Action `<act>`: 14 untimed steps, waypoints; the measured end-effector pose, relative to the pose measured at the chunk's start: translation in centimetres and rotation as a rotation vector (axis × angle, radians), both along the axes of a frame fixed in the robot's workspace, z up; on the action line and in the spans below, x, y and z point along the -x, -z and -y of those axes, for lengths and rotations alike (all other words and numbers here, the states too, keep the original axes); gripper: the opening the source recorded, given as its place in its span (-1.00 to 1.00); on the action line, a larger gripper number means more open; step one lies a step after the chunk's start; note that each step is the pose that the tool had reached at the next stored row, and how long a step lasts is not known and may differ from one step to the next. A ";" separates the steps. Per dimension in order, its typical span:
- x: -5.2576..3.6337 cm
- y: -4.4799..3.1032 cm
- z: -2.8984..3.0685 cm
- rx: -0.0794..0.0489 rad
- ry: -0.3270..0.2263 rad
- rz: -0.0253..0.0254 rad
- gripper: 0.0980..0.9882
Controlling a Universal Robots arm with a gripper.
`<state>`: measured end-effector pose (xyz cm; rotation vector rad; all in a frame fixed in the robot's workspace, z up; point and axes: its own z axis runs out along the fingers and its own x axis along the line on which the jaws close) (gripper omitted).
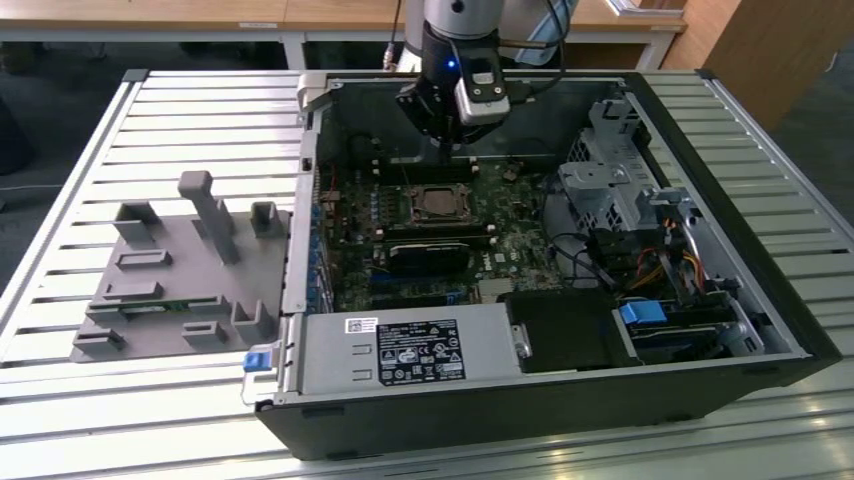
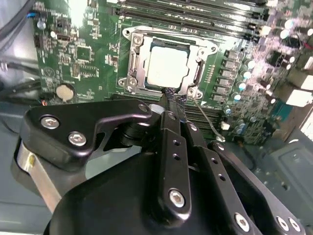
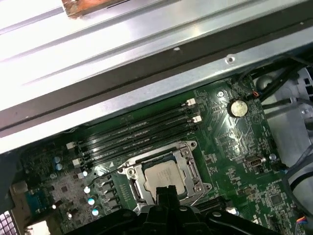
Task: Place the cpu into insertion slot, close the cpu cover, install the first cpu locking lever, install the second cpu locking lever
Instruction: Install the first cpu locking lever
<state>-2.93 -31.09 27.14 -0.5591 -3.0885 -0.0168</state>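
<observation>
Small silvery-grey square cpu sat flat in the black-framed insertion slot on the green board. Thin silvery-bronze cpu cover lay down around it. Black gripper hovered at the socket's edge, jaws drawn together, nothing seen between them. Judged: chip light, stiff, fragile; take by its edges only. Thin wire locking lever stuck out just beside the tips. Long black memory slots crowded the socket's opposite side.

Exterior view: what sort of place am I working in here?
Probably a lab or workshop bench for computer assembly: an open black metal computer case lies on a slatted silver metal table, a grey plastic parts fixture sits beside it, and wooden desks stand behind.
</observation>
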 end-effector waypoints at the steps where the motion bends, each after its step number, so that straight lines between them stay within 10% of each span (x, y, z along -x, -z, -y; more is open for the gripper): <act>1: 0.00 0.01 0.00 -0.001 -0.015 0.0000 -0.98; 14: 0.00 0.11 0.00 -0.015 -0.198 0.0056 -0.98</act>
